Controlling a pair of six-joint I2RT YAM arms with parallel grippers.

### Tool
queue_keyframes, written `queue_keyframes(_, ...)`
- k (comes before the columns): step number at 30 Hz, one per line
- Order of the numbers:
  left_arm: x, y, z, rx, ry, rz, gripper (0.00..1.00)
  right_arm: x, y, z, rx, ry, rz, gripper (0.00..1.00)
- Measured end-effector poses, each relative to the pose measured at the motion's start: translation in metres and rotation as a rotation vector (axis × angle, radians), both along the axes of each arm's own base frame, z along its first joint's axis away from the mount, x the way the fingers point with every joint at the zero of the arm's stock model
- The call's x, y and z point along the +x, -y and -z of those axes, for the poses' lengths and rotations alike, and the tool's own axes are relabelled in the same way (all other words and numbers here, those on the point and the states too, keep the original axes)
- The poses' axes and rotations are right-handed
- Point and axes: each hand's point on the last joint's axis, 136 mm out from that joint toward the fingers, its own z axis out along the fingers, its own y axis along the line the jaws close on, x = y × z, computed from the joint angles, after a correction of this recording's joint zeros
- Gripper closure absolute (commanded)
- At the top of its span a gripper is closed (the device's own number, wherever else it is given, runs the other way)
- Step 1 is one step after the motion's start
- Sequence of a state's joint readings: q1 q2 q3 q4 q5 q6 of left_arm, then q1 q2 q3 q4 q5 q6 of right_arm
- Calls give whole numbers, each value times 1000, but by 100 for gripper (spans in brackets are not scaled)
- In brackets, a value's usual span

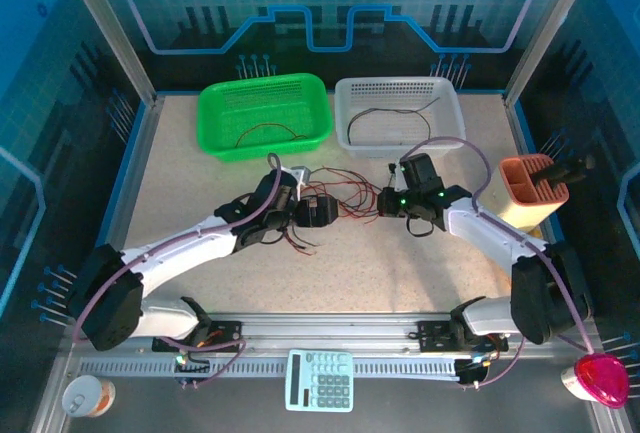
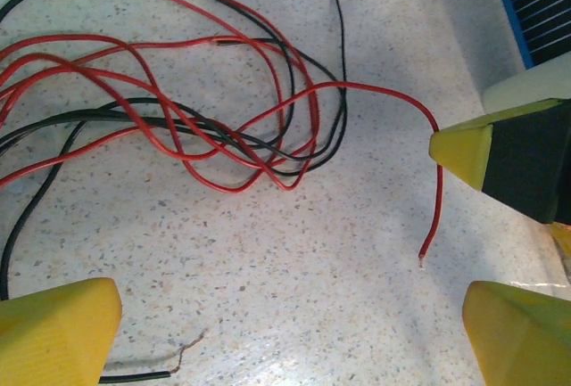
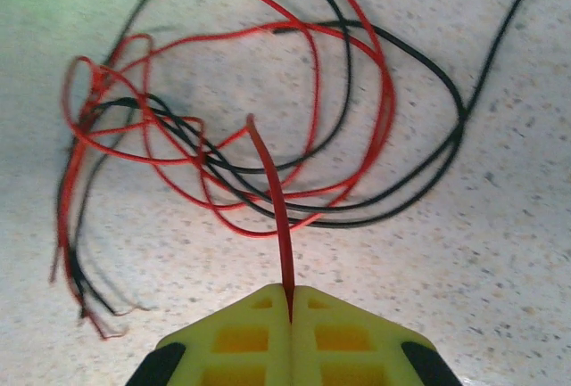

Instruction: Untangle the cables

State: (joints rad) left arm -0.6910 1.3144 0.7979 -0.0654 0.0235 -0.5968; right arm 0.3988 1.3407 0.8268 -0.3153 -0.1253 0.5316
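The cables point(image 1: 345, 196) lie as a loose tangle of thin red and black wires on the speckled table between my two grippers. My right gripper point(image 3: 290, 301) is shut on one red cable point(image 3: 275, 194), which runs from its closed tips into the tangle point(image 3: 268, 136). In the left wrist view that red cable point(image 2: 439, 199) hangs with its bare end just above the table, beside the right gripper's yellow fingertip point(image 2: 464, 147). My left gripper point(image 2: 290, 332) is open above bare table, with the tangle point(image 2: 223, 127) beyond it. From above, the left gripper point(image 1: 325, 210) is at the tangle's left and the right gripper point(image 1: 383, 203) at its right.
A green basket point(image 1: 207, 118) at the back left and a white basket point(image 1: 395, 83) at the back right each hold a thin wire. An orange holder point(image 1: 530, 188) stands at the right. A calculator point(image 1: 320, 380) lies on the near rail.
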Motion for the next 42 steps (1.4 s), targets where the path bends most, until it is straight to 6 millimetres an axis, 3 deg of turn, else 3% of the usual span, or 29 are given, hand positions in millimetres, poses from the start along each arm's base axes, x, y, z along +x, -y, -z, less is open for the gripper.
queue_keyframes(13, -9, 31, -18, -48, 23, 207, 20, -13, -29, -22, 116, -28, -54, 100)
queue_keyframes(23, -11, 53, -3, -44, -22, 333, 29, -21, -56, -45, 156, 6, -134, 100)
queue_keyframes(42, -20, 69, -6, -123, -40, 419, 42, -24, -65, -51, 166, 14, -156, 100)
